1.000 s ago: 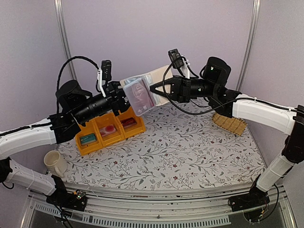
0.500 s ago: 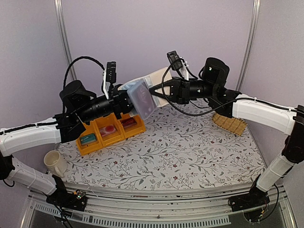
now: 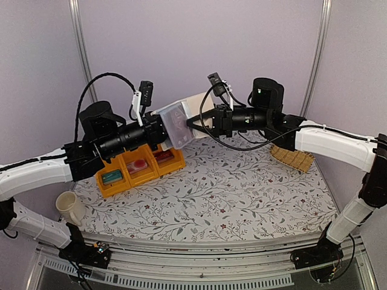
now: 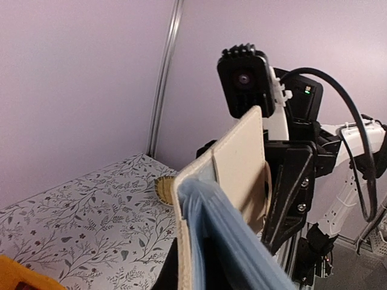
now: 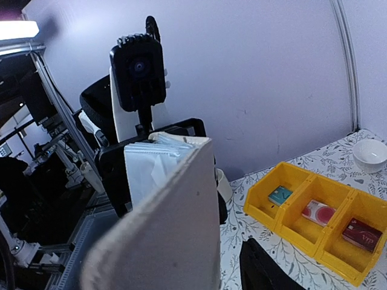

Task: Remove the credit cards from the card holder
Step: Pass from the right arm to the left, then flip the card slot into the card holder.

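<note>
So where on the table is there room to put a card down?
The big free patch is the flowery middle and front of the table, between the yellow bins on the left and the straw basket on the right. The back left is crowded: the card holder is held up near the bins.

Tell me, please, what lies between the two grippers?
The card holder, raised above the table between left gripper and right gripper; the top view shows it.
</note>
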`<state>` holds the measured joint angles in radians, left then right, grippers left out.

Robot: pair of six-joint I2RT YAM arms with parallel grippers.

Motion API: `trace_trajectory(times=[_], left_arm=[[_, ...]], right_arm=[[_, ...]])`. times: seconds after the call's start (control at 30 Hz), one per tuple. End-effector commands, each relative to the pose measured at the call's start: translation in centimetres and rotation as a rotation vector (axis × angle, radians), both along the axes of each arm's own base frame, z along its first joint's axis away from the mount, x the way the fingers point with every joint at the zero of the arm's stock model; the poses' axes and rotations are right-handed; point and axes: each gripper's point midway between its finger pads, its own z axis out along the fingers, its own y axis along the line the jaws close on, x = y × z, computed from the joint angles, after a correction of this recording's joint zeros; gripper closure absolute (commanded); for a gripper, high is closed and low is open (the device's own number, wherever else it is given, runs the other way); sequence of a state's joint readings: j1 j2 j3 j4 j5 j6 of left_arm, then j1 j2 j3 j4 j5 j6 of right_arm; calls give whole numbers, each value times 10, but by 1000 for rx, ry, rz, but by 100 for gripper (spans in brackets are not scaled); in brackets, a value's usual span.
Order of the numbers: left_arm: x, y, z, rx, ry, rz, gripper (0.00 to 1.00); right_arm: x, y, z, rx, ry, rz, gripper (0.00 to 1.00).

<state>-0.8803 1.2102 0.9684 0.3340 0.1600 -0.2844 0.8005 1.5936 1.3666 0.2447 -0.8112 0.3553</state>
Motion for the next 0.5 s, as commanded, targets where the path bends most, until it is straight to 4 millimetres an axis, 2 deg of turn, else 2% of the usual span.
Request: trace_trajectory(times=[0.0,0.07,0.17,0.23,0.27,0.37,0.47], left_arm=[[21,24,-11,115,53,206,100],[26,27,-20,193,59,265,100],[34,33,-41,327,102,337,100],[38,35,-57,389,136,361,100],[39,36,-66,421,159,372,100],[46,39,-95,546,228,417,100],[52,42,-114,657,246,472,100]], right_arm=[[20,1,-30,-88,4,-88,45],[27,-2,-36,-98,-3,-105,30],[39,-10,-47,-114,-5,-128,16],[45,-13,-61,-131,11,-132,3],[49,-13,-69,-145,17,-138,1],[63,-16,-89,-196,32,-188,1],[76,-26,-95,-215,44,-251,1]])
